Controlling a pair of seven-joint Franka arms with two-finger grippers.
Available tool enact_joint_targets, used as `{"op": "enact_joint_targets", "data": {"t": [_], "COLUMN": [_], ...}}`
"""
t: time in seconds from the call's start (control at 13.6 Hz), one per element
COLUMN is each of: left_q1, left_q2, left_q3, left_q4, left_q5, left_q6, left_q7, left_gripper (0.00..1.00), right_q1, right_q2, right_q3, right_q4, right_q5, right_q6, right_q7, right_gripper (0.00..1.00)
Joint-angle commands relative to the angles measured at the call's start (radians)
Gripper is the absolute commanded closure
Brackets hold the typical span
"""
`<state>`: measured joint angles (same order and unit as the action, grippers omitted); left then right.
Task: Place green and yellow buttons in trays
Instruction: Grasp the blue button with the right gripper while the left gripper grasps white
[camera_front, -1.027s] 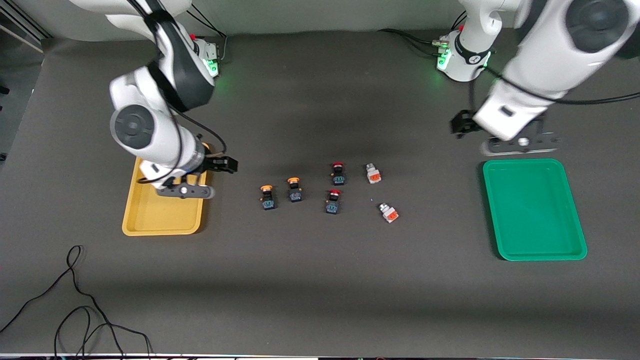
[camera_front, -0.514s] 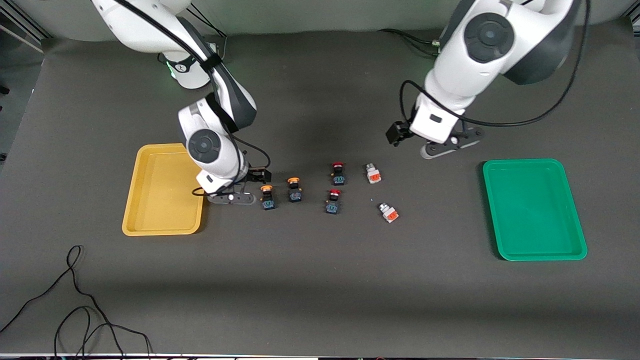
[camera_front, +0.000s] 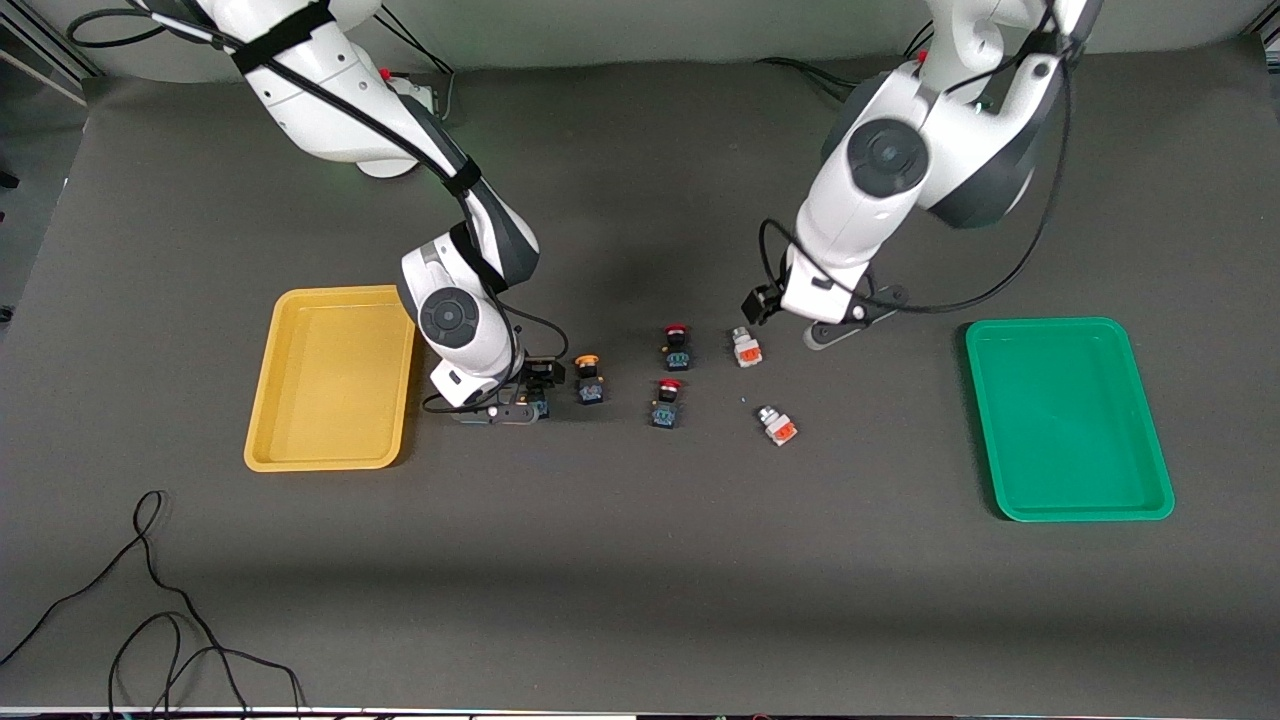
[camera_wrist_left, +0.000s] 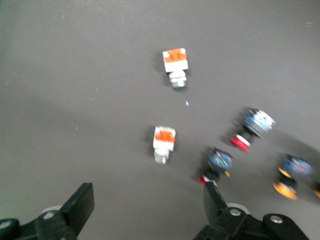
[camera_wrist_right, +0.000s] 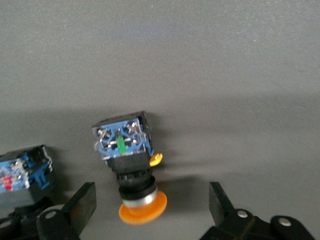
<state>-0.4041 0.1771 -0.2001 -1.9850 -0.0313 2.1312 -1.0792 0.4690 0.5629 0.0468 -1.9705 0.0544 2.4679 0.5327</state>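
Right gripper: you see it low over a yellow-capped switch, fingers spread either side, nothing grasped.
Left gripper: released, over the table beside the white switches.
Second yellow-capped switch: mid-table.
Yellow tray: right arm's end.
Green tray: left arm's end.

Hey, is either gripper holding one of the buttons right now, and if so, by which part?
Nothing is held. The right gripper stands open astride a yellow-capped button; the left gripper hangs open near the white-bodied buttons.
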Motion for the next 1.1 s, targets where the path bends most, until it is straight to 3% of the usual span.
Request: {"op": "enact_joint_targets", "data": {"t": [0.0,0.07,0.15,0.44,0.59,0.81,1.03], "left_q1": [-0.042,-0.042,-0.042,-0.045,-0.044,-0.068,-0.085], "left_q2": [0.129,0.165,0.194,0.289,0.334,0.361,0.361], "left_q3": [0.015,0.016,0.016,0.016,0.016,0.015,0.013], "left_q4": [0.003,0.003,0.003,0.002,0.003,0.002,-0.008], "left_q5": [0.099,0.106,0.119,0.186,0.195,0.197,0.197], "left_q6": [0.117,0.16,0.196,0.312,0.378,0.404,0.401], "left_q7": [-0.094,-0.094,-0.093,-0.09,-0.087,-0.068,-0.025], "left_gripper": [0.02,0.02,0.02,0.02,0.02,0.03,0.04], "right_q1": [0.02,0.02,0.02,0.013,0.008,0.008,0.008], "right_q2": [0.018,0.018,0.017,-0.035,-0.092,-0.201,-0.3], "right_q3": [-0.016,-0.016,-0.018,-0.03,-0.039,-0.113,-0.226], "right_q4": [0.012,0.013,0.015,0.018,0.044,0.105,0.105], "right_q5": [-0.008,-0.008,-0.008,-0.008,-0.007,-0.007,-0.007], "right_q6": [0.032,0.032,0.032,0.01,-0.1,-0.352,-0.498], "right_q7": [0.024,0.023,0.023,0.024,0.023,0.001,-0.156], "right_gripper": [0.46,0.94,1.0,1.0,1.0,1.0,1.0]}}
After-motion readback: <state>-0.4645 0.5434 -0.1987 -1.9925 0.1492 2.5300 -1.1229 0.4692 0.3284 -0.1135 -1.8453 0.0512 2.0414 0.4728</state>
